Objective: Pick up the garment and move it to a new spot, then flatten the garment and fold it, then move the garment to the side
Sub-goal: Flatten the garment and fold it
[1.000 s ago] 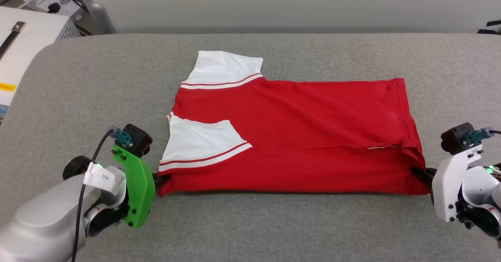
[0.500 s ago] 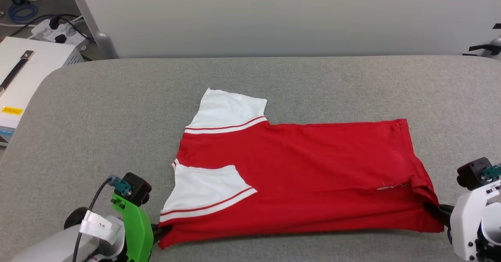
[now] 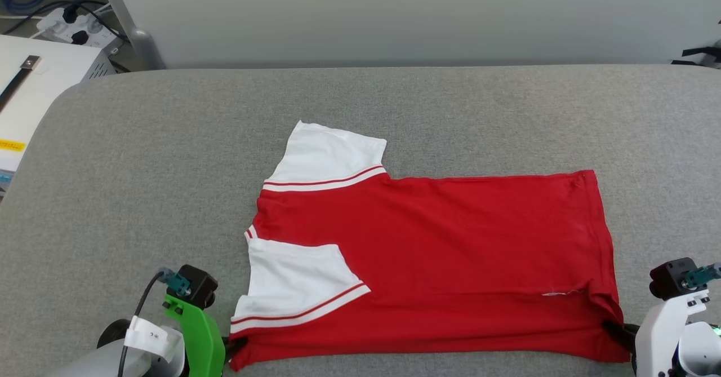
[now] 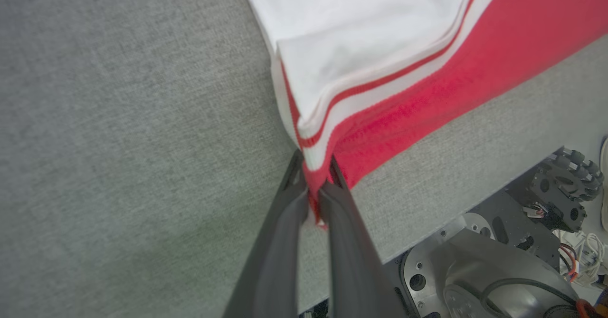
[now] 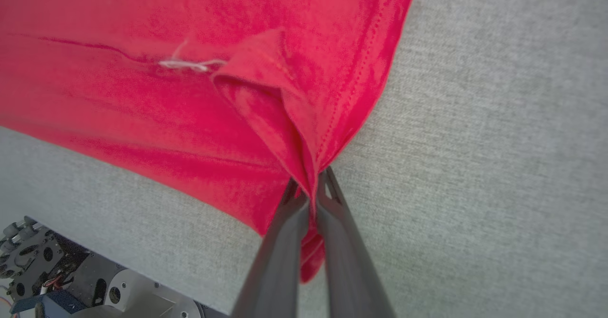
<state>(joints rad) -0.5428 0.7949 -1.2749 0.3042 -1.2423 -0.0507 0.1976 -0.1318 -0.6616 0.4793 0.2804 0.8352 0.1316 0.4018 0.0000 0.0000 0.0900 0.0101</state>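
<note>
Through the head camera I can't make out the fingertips of the left gripper (image 3: pixel 232 350). At the near-left corner of the garment (image 3: pixel 450 253) they are hidden behind the green bracket (image 3: pixel 197 332) and the cloth, and the arm runs off the bottom edge. At the garment's near-right corner the right gripper (image 3: pixel 618 331) is just a dark stub, and its white housing (image 3: pixel 659 332) is cut by the picture's corner. The garment's underside is hidden from me, and the folded-in sleeve (image 3: pixel 298 275) covers part of the red. Far left of the garment, a white box (image 3: pixel 34 84) is cropped, its yellow label (image 3: pixel 11 145) too small to read. Both wrist cameras crop the garment.
</note>
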